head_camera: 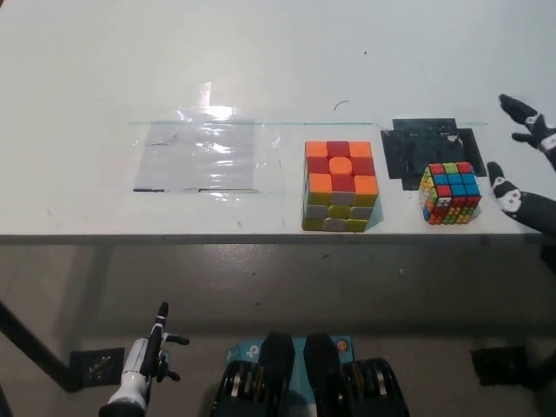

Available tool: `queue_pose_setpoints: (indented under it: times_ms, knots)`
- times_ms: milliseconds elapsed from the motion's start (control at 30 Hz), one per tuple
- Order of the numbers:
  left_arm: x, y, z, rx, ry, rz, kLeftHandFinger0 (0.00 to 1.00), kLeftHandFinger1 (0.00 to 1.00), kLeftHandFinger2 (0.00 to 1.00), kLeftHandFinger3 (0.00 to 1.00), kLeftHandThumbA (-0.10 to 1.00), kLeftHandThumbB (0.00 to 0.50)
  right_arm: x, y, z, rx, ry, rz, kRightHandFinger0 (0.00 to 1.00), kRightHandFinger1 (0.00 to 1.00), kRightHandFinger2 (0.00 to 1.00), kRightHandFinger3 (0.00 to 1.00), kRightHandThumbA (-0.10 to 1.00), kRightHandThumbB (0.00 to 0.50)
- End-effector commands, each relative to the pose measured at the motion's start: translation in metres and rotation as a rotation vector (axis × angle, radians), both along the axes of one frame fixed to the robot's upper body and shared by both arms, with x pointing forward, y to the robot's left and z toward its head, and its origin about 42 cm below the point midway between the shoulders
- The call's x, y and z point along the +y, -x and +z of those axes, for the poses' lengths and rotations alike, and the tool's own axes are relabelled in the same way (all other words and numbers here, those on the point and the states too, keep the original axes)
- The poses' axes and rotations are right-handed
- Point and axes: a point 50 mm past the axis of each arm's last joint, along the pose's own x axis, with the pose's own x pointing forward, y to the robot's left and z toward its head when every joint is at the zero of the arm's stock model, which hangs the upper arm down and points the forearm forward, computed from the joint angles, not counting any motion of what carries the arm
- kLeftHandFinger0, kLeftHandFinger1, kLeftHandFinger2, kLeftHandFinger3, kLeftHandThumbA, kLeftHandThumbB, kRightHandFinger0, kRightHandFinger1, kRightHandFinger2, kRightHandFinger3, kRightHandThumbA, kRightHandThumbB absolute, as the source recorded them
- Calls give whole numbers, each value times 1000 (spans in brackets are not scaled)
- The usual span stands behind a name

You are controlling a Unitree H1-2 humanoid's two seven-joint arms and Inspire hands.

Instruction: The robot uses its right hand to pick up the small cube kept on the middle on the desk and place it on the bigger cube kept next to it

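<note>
The small multicoloured cube [449,193] sits on the white desk near its front edge, just in front of a black patch [432,149]. To its left stands the bigger cube [339,185], with an orange and red top and yellow and white front. My black right hand [525,165] hovers open just right of the small cube, fingers spread, apart from it. My white left hand [143,366] rests low at the lower left, below the desk.
A clear plastic sheet [204,156] lies flat on the desk [261,61] to the left of the bigger cube. The desk's front edge [174,236] runs across the middle of the view.
</note>
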Motion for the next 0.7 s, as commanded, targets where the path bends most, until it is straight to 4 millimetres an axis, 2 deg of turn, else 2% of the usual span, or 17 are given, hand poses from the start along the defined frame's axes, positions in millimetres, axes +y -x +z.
queue_pose_setpoints:
  times_ms: [0, 33, 67, 100, 133, 167, 233, 267, 333, 367, 400, 433, 600, 667]
  knots:
    - [6, -21, 18, -79, -39, -8, 400, 9, 69, 20, 1000, 500, 7, -14, 14, -54, 125, 42, 1000, 1000, 1000, 1000, 425, 292]
    - [5, -21, 19, -79, -40, -10, 402, 6, 69, 19, 1000, 500, 7, -14, 13, -48, 129, 43, 1000, 1000, 1000, 1000, 426, 292]
    - [5, -22, 19, -76, -36, -11, 424, 0, 58, 23, 1000, 500, 10, -17, 10, -25, 150, 46, 1000, 1000, 1000, 1000, 470, 307]
    - [5, -21, 18, -76, -28, -9, 431, 5, 44, 1, 1000, 500, 14, -23, 7, 2, 162, 50, 1000, 1000, 1000, 1000, 469, 332]
    - [5, -22, 19, -73, -27, -9, 439, 0, 39, 0, 1000, 500, 16, -26, 6, 8, 166, 48, 1000, 1000, 1000, 1000, 469, 330]
    - [6, -22, 19, -74, -19, -5, 414, 0, 23, 0, 1000, 500, 18, -28, 5, 11, 170, 47, 1000, 1000, 1000, 1000, 466, 338]
    - [5, -23, 20, -83, -9, -2, 281, 0, 0, 0, 1000, 500, 24, -33, 2, 11, 183, 53, 1000, 1000, 1000, 1000, 490, 356]
    - [5, -23, 20, -81, -16, -5, 276, 0, 0, 0, 1000, 500, 27, -37, 0, 6, 190, 57, 1000, 1000, 1000, 1000, 489, 363]
    - [5, -23, 20, -82, -18, -5, 305, 0, 1, 0, 1000, 500, 32, -42, -3, 1, 210, 64, 1000, 1000, 1000, 1000, 522, 378]
    - [5, -23, 20, -82, -21, -5, 382, 0, 29, 0, 1000, 500, 35, -44, -4, -1, 213, 67, 1000, 1000, 1000, 1000, 536, 390]
    - [5, -23, 20, -81, -21, -4, 367, 0, 11, 0, 1000, 500, 38, -46, -5, -5, 222, 69, 1000, 1000, 1000, 1000, 550, 399]
    - [5, -23, 20, -78, -31, -15, 411, 1, 27, 0, 1000, 500, 41, -48, -6, -3, 229, 71, 1000, 1000, 1000, 1000, 551, 403]
    - [4, -25, 21, -88, -28, -4, 262, 0, 0, 0, 1000, 500, 50, -60, -8, 5, 275, 81, 1000, 1000, 1000, 1000, 520, 400]
    - [4, -26, 22, -91, -22, -1, 281, 0, 0, 0, 1000, 500, 48, -65, -7, 3, 295, 77, 1000, 1000, 1000, 1000, 505, 395]
